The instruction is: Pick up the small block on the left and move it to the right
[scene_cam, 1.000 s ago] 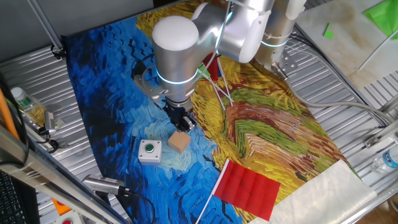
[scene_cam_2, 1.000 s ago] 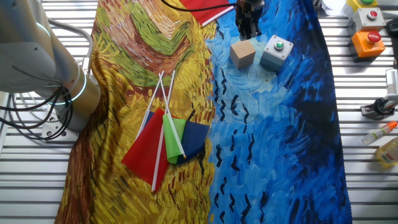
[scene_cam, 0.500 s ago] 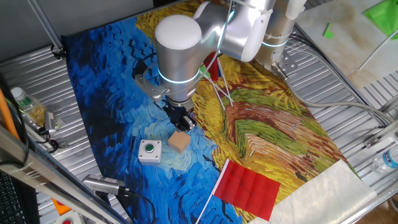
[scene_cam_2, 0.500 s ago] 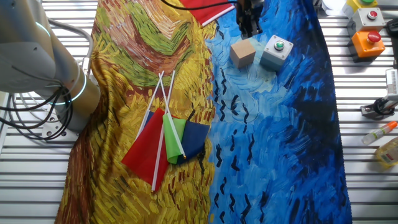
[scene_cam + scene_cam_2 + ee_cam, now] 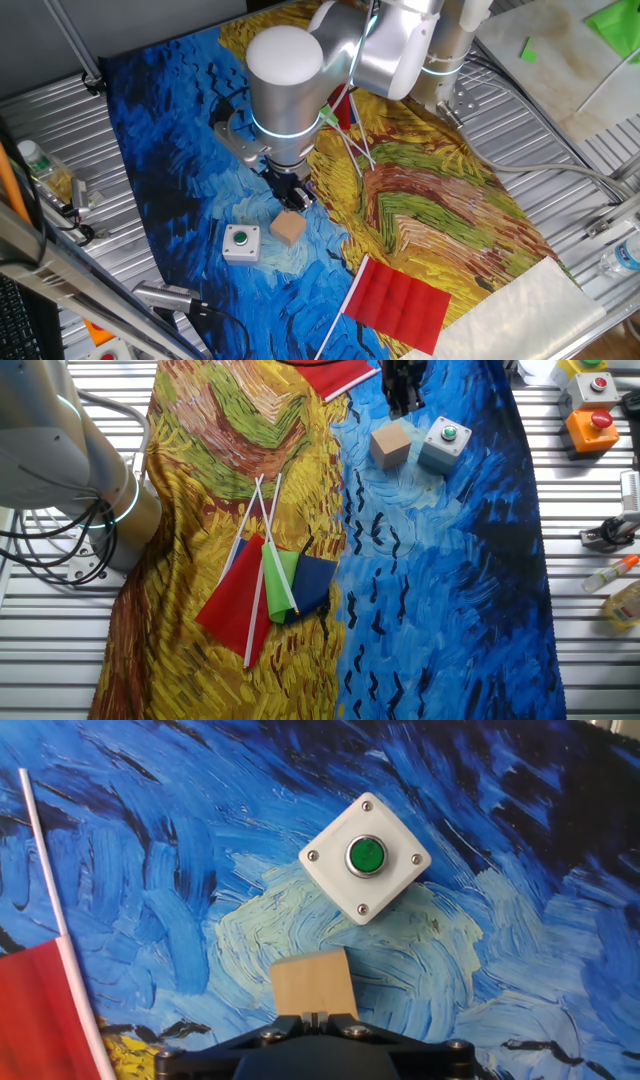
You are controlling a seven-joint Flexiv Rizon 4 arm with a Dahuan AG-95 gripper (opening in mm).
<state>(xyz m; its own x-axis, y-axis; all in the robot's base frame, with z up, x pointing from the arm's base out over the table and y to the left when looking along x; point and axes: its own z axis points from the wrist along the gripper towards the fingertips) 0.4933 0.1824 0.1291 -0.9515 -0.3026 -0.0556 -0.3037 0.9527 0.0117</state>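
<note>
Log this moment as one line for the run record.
phase: approach | gripper: above small block, not gripping | block: on painted cloth beside white button box | not yet moved right

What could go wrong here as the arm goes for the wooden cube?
1. The white button box sits close beside the small block; a descending gripper may clip it.
2. The block lies rotated on the painted cloth, so misaligned fingers might push it instead of gripping.
</note>
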